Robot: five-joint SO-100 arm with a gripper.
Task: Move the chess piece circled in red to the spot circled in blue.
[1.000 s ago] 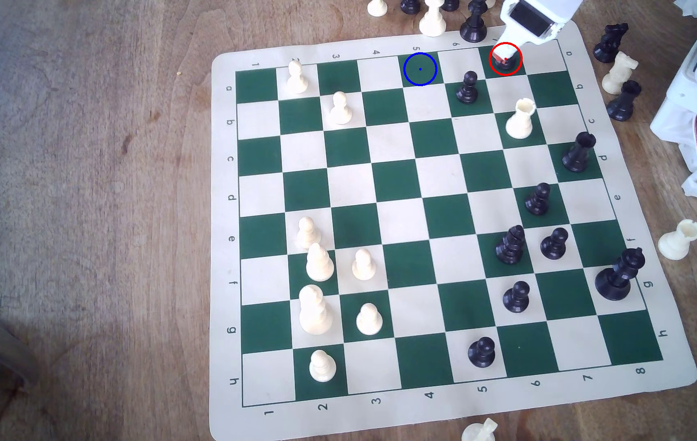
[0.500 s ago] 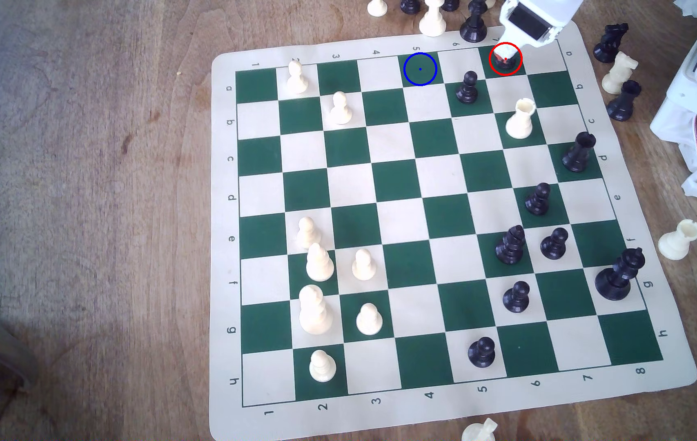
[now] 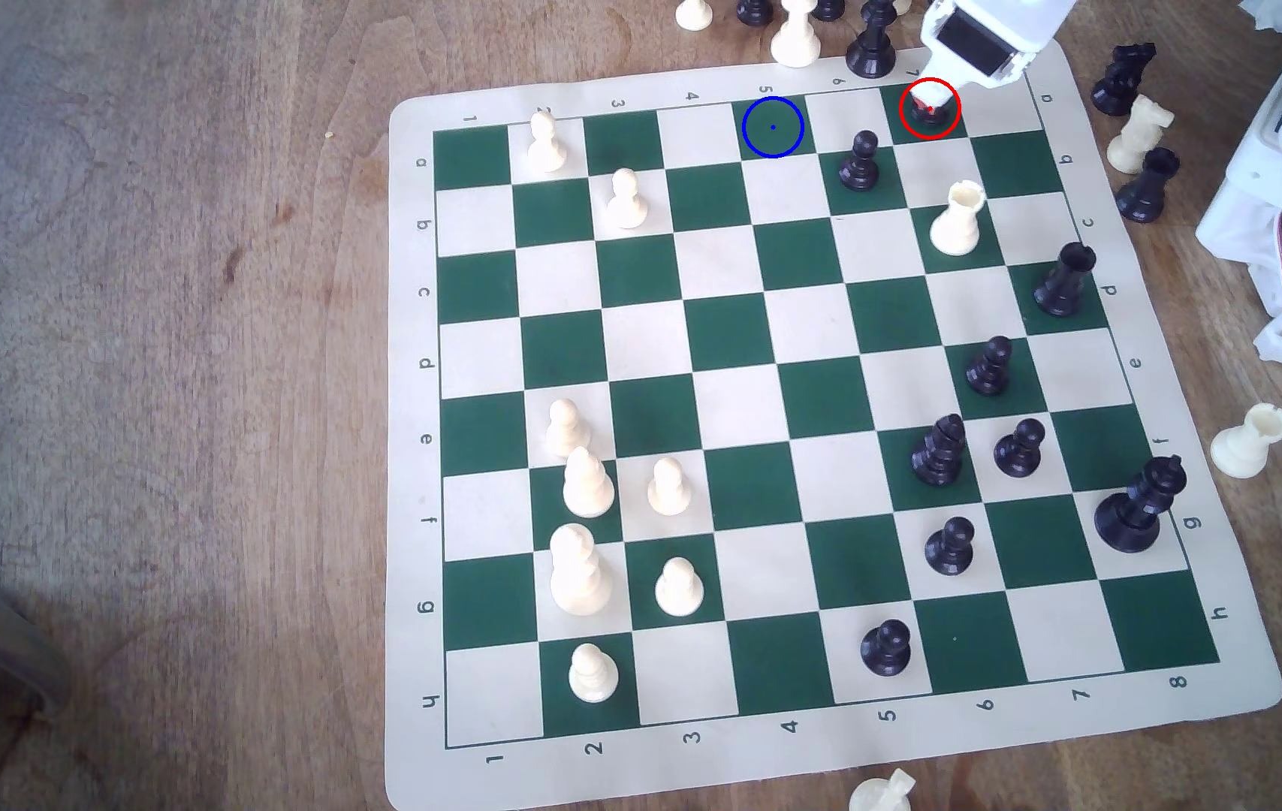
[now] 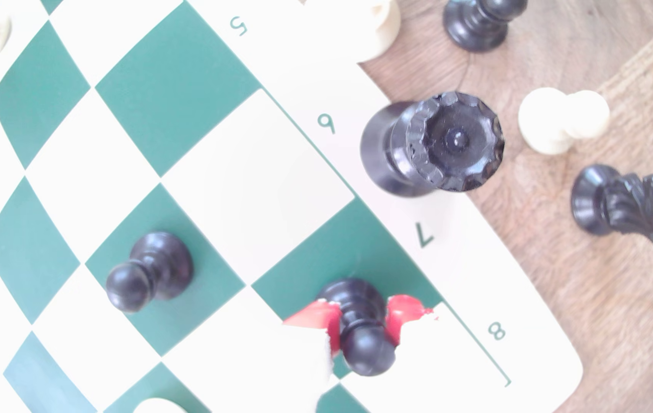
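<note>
The black pawn (image 4: 358, 317) is seen standing on the red-ringed green square at the board's far edge. Its neck is clamped between the gripper's (image 4: 360, 317) red-tipped fingers (image 4: 404, 311), narrowly parted, touching both sides.

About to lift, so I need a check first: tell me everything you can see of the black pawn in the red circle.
The black pawn is small, matte black, with a ball head, narrow neck and ringed flared base. It stands upright on a green square in the board's edge row, by the printed 7. The gripper has a red-tipped finger on each side of its neck, close against it. In the exterior view the gripper covers most of the pawn.
</note>
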